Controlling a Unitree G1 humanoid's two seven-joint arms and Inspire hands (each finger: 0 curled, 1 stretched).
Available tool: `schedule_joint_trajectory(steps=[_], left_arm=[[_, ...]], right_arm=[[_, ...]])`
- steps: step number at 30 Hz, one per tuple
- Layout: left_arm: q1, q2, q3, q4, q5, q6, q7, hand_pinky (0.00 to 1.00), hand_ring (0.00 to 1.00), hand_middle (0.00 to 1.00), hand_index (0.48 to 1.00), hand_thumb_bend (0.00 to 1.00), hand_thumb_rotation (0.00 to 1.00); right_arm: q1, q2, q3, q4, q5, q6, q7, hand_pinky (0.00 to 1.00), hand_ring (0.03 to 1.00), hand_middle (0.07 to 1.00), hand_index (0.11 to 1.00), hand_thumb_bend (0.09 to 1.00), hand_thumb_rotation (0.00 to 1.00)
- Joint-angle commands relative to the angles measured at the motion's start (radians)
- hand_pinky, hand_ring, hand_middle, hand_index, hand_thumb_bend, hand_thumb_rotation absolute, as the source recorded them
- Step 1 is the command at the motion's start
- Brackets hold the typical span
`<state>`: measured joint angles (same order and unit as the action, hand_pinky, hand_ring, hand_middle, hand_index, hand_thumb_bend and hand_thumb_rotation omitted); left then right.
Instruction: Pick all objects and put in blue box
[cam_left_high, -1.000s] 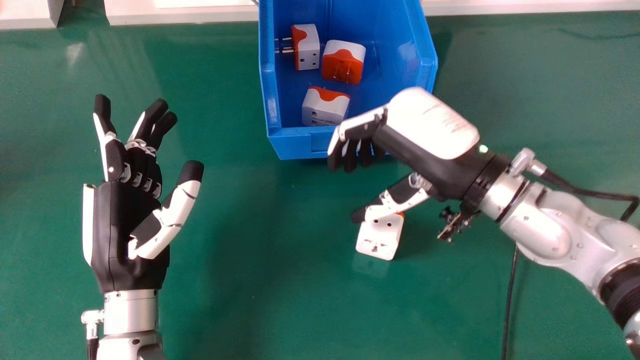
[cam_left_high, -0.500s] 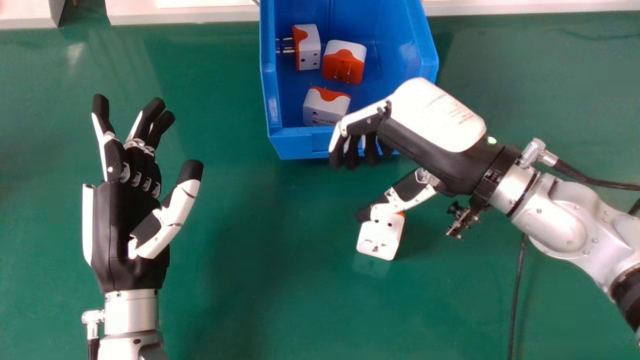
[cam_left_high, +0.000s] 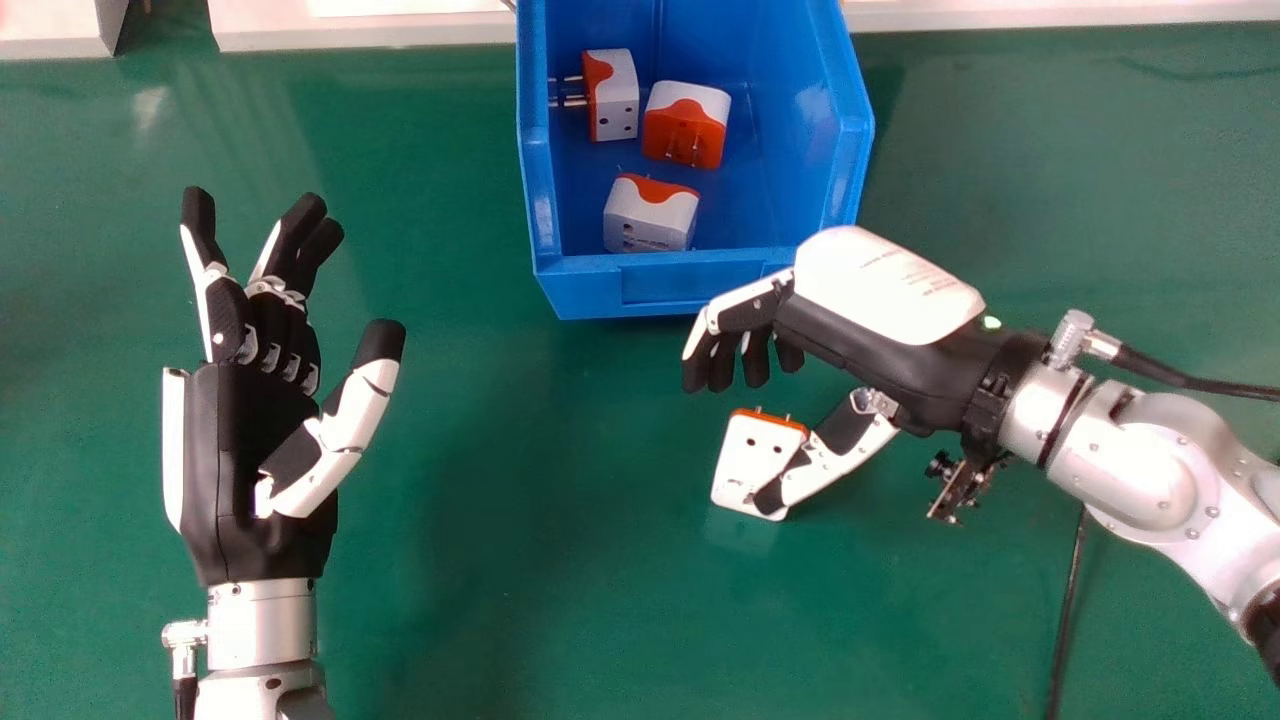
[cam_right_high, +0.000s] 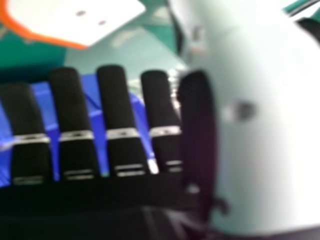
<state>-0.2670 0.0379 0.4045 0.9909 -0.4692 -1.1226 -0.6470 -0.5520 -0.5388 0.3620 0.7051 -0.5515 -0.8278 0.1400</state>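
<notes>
Adapter (cam_left_high: 742, 455), right hand (cam_left_high: 880, 305) palm-down, thumb over it

Smooth, glossy plastic is seen on the blue box (cam_left_high: 585, 290); faint reflections are carried by the smooth worktop (cam_left_high: 560, 600).

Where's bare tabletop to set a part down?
Widest: green tabletop between left hand and loose adapter. Also on the near side of that adapter, left of the cable, and right of the blue box, beyond the right hand.
Crowded: just in front of the box, with hand and adapter. Inside, three adapters take up the left and middle.
</notes>
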Motion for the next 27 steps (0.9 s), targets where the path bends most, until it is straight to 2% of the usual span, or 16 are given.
schedule_joint_trajectory(steps=[1, 4, 5, 9, 14, 22, 27], left_arm=[[0.003, 0.013, -0.008, -0.018, 0.007, -0.005, -0.007, 1.00, 0.90, 0.90, 0.490, 0.49, 0.10], [0.002, 0.014, -0.008, -0.018, 0.001, 0.000, -0.017, 1.00, 0.90, 0.90, 0.490, 0.49, 0.10], [0.002, 0.014, -0.008, -0.018, 0.000, 0.001, -0.018, 1.00, 0.89, 0.89, 0.490, 0.49, 0.10], [0.001, 0.017, -0.008, -0.019, -0.001, 0.004, -0.022, 1.00, 0.89, 0.89, 0.490, 0.49, 0.10], [0.003, 0.018, -0.005, -0.024, -0.009, 0.005, -0.035, 1.00, 0.88, 0.89, 0.490, 0.49, 0.10], [0.006, 0.016, -0.005, -0.025, 0.000, 0.000, -0.027, 1.00, 0.88, 0.89, 0.490, 0.49, 0.10], [0.009, 0.014, -0.003, -0.029, -0.011, 0.012, -0.035, 1.00, 0.89, 0.89, 0.490, 0.49, 0.10]], right_arm=[[-0.001, -0.020, -0.019, -0.024, 0.029, 0.010, 0.023, 0.56, 0.655, 0.714, 0.725, 0.952, 0.17], [0.005, -0.018, -0.022, -0.035, 0.038, 0.028, 0.053, 0.58, 0.677, 0.732, 0.743, 0.962, 0.19], [0.007, -0.019, -0.023, -0.040, 0.036, 0.031, 0.056, 0.62, 0.718, 0.766, 0.774, 0.976, 0.21], [0.012, -0.019, -0.023, -0.058, 0.023, 0.049, 0.067, 0.65, 0.751, 0.792, 0.801, 0.985, 0.23], [0.016, -0.023, -0.022, -0.068, 0.022, 0.060, 0.081, 0.70, 0.798, 0.828, 0.836, 0.995, 0.25], [0.016, -0.036, -0.012, -0.070, 0.001, 0.079, 0.098, 0.72, 0.824, 0.845, 0.850, 0.999, 0.26], [0.012, -0.048, 0.007, -0.080, -0.046, 0.108, 0.110, 0.74, 0.834, 0.854, 0.855, 1.000, 0.26]])
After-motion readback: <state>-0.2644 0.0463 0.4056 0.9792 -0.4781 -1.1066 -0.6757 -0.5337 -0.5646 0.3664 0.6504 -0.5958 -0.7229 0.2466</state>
